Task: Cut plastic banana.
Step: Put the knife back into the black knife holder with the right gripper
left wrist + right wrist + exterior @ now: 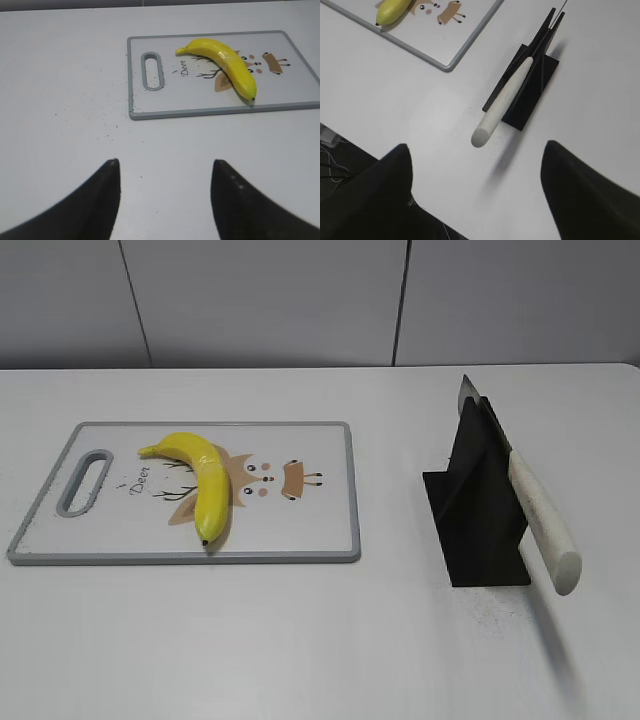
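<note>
White table (300, 640): banana (222, 62) beyond gaping L pincer (165, 172).

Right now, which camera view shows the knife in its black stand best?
The exterior view: the knife shows whole, its blade in the black stand and its white handle sticking out. The right wrist view shows mostly the handle from above. The left wrist view does not show it.
</note>
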### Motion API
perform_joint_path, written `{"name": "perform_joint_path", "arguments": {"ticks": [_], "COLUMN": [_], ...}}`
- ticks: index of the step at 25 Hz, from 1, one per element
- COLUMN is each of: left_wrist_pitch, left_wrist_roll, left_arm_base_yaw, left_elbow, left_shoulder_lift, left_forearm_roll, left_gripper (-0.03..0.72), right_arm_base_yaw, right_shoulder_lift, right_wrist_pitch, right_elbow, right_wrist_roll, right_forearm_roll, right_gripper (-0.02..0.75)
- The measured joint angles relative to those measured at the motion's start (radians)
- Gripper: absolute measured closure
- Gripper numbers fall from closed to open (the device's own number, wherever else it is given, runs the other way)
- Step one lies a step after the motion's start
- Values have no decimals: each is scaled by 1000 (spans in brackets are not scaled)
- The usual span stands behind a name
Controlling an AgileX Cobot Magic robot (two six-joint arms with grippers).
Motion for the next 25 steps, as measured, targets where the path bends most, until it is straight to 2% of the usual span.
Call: {"name": "perform_joint_path", "arguments": {"ticks": [11, 25], "left_wrist_pitch": [0, 0], "left_wrist_roll": [0, 0], "left_arm_base_yaw": [0, 0], "left_elbow": [0, 0], "left_shoulder_lift": [0, 0], "left_forearm_roll": [0, -5], "left_gripper": [127, 127], "right_arm_base_yaw": [0, -9], "right_shoulder_lift": [-417, -750], "right_wrist_pitch": [-12, 10], "right_elbow": [394, 411], "right_wrist_roll": [-42, -45], "right_forearm_roll": [5, 19], "right_gripper": [144, 145]}}
